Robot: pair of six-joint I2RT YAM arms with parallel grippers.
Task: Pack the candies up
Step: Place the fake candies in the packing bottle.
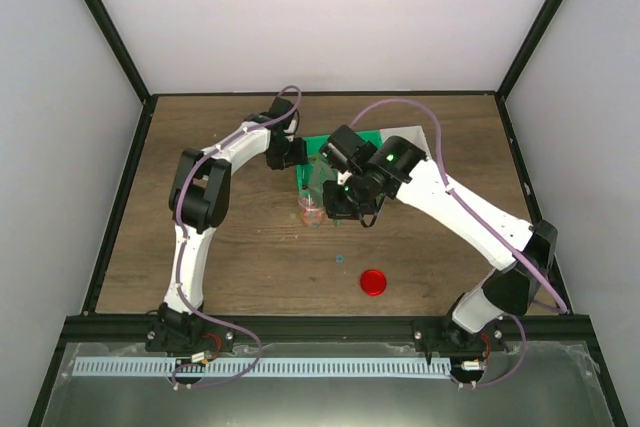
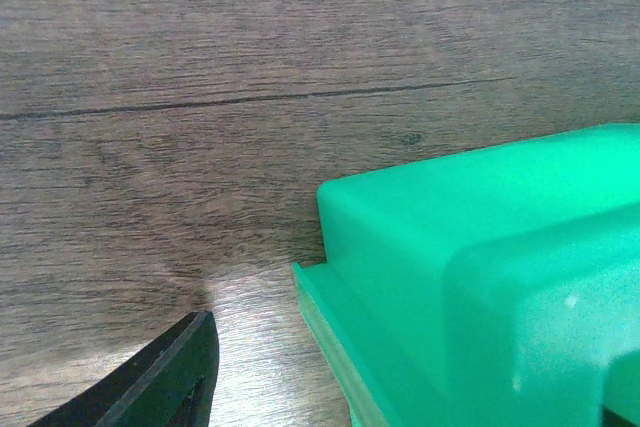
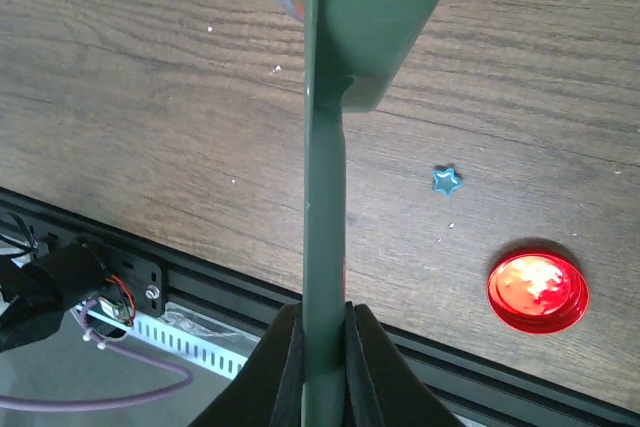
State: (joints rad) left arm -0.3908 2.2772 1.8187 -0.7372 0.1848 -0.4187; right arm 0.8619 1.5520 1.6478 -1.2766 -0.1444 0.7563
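Seen from above, the left arm is bent far across the table (image 1: 200,247), with the left gripper (image 1: 290,154) beside the green tray (image 1: 335,145). The right arm is folded inward, with the right gripper (image 1: 342,202) next to the clear jar (image 1: 310,211), where the candies (image 1: 309,215) appear as a reddish blur.

In the left wrist view only one fingertip (image 2: 170,377) is shown, so whether that claw is apart or together cannot be told.

In the right wrist view the fingers are seen clamped on a green scoop (image 3: 325,197). A red lid (image 3: 537,292) and a blue star (image 3: 446,180) are also shown there.
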